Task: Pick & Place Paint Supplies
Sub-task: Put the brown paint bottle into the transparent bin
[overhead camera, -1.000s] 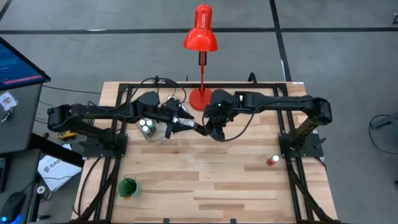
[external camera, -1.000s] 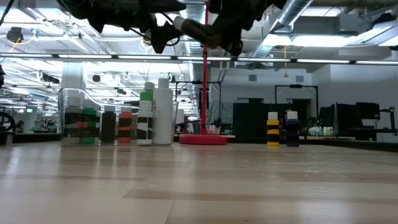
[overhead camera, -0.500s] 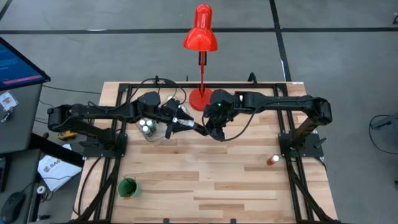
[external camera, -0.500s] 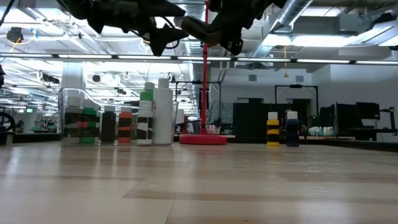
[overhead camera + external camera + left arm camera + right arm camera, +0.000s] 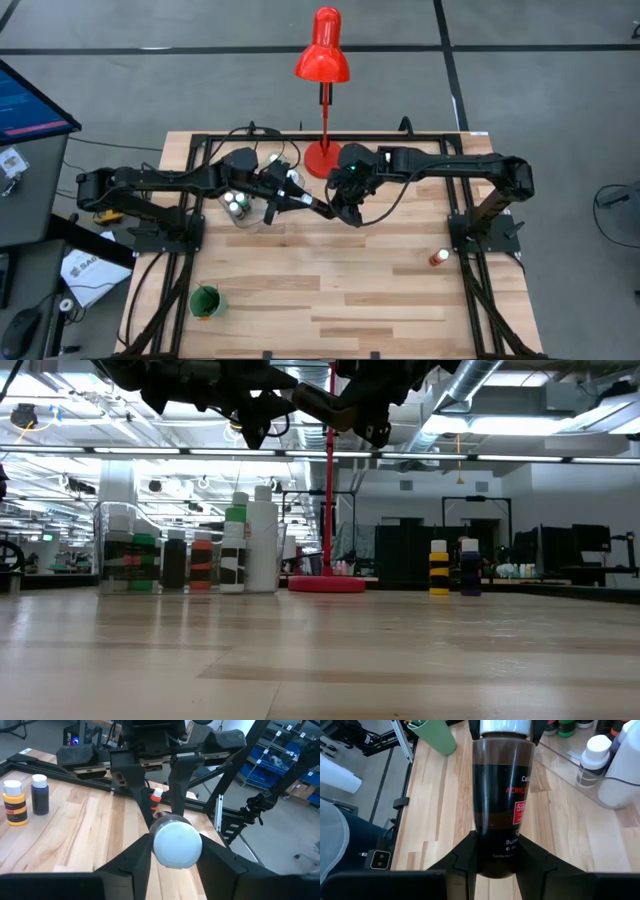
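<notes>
A brown paint bottle [image 5: 502, 795] with a white cap [image 5: 177, 842] hangs high over the table's middle, lying nearly level, cap toward the table's left. My right gripper [image 5: 498, 840] is shut on its base end. My left gripper [image 5: 176, 842] comes from the left, and its fingers close on the cap. In the high view the two grippers meet in front of the lamp base, left [image 5: 298, 197] and right [image 5: 338, 208]. More paint bottles stand upright in a clear container [image 5: 240, 208]. My left gripper pinches the white cap's rim [image 5: 156, 845] between its two fingers. It comes about level from the table's left, in line with the bottle. My right gripper pinches the bottle's brown body near its base [image 5: 497, 857], one finger on each side. The fingers lie along the bottle and slant down from the table's right. The bottle is lifted clear of the table.
A red desk lamp [image 5: 322, 55] stands with its base [image 5: 322, 158] just behind the grippers. A green cup [image 5: 205, 300] sits near the front left. A red bottle [image 5: 437, 258] stands at the right. A yellow bottle [image 5: 12, 802] and a dark blue one [image 5: 40, 795] stand on the wood.
My left gripper's fingers have drawn in around the bottle's white cap; in the low view the cap showed before and the fingers now cover it. Both arms and the bottle have kept their place.
</notes>
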Tool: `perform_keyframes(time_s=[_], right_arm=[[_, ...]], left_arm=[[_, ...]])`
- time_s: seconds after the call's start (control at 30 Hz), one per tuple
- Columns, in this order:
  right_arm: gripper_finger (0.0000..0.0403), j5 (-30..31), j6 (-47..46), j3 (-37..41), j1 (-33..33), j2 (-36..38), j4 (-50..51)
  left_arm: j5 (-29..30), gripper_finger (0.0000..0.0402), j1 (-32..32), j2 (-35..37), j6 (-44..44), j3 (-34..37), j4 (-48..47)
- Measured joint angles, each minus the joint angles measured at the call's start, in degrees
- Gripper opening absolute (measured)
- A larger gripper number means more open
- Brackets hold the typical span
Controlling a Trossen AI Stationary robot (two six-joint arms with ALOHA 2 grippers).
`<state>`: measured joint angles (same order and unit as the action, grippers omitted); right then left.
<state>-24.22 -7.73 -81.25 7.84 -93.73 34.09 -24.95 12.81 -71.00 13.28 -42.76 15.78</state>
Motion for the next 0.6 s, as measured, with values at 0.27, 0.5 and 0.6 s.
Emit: perform_keyframes(time_s=[0.27,0.5,0.6], right_arm=[[0.0093,-0.09,0.28,0.0,0.0,0.0,-0.08],[0.0093,-0.05,0.63,0.0,0.06,0.0,-0.35],[0.0093,-0.24,0.65,0.0,0.04,0.0,-0.31]], left_arm=[[-0.05,0.0154,0.01,0.0,0.0,0.0,0.72],[-0.39,0.018,-0.01,0.0,0.02,0.0,0.6],[-0.37,0.0174,0.0,0.0,0.02,0.0,0.67]])
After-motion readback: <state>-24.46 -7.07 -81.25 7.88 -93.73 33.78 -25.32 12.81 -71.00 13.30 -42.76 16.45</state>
